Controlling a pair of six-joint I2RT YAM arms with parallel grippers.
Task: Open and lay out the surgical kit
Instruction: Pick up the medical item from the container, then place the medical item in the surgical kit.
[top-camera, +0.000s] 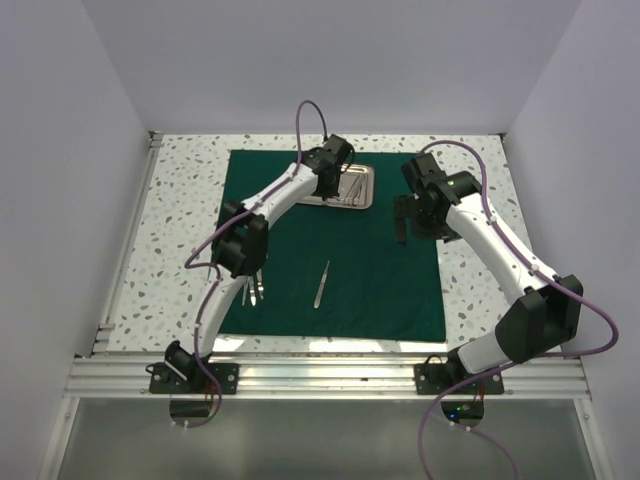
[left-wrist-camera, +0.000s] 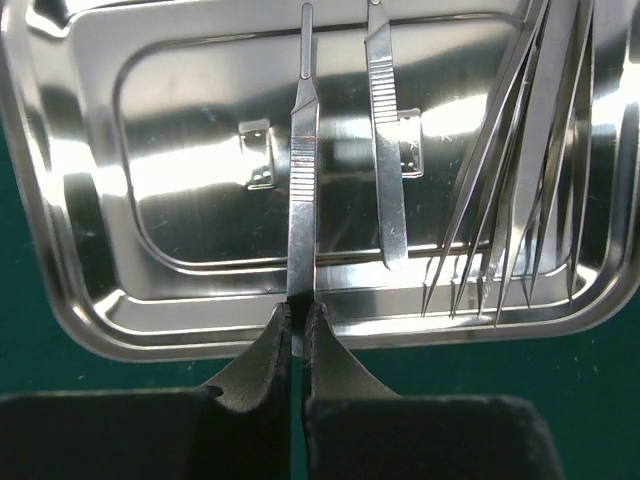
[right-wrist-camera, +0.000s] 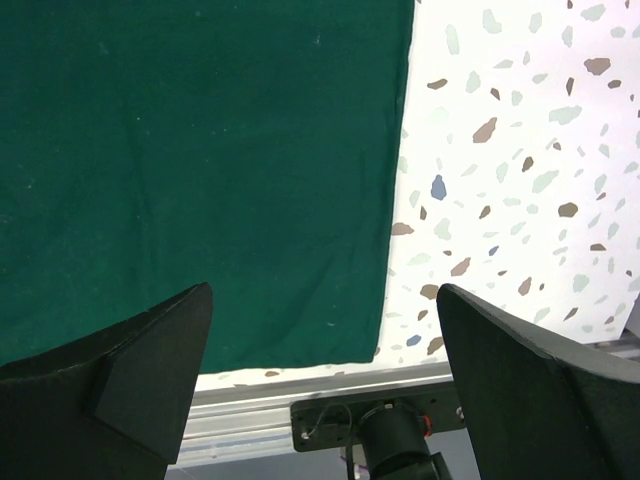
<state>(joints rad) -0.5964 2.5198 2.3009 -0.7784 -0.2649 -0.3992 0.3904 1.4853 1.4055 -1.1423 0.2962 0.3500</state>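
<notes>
My left gripper (left-wrist-camera: 297, 315) is down at the steel tray (left-wrist-camera: 180, 130), jaws pinched right in on the end of a flat steel handle (left-wrist-camera: 302, 190), just where it crosses the tray's rim on my side. The tray sits at the far edge of the green cloth (top-camera: 380, 280), about midway along it, and the cloth lies spread flat on the table (right-wrist-camera: 500, 150).

A second handle (left-wrist-camera: 385, 150) lies just beside mine, and a fan of pointed tweezers (left-wrist-camera: 520, 200) leans against the tray's right wall. One lone instrument (top-camera: 322, 282) lies out on the cloth toward its near edge, and there are a couple more (top-camera: 255, 292) toward the near left corner, partly under my arm.

My right gripper (right-wrist-camera: 322, 290) hangs wide open with nothing in it, above the cloth's right edge.

This handle looks light, stiff and slick, polished steel on polished steel. I judge that an end pinch will let it swing or slip, so the ribbed stretch would be the safer hold. Lifting straight up should avoid nudging its neighbour.
</notes>
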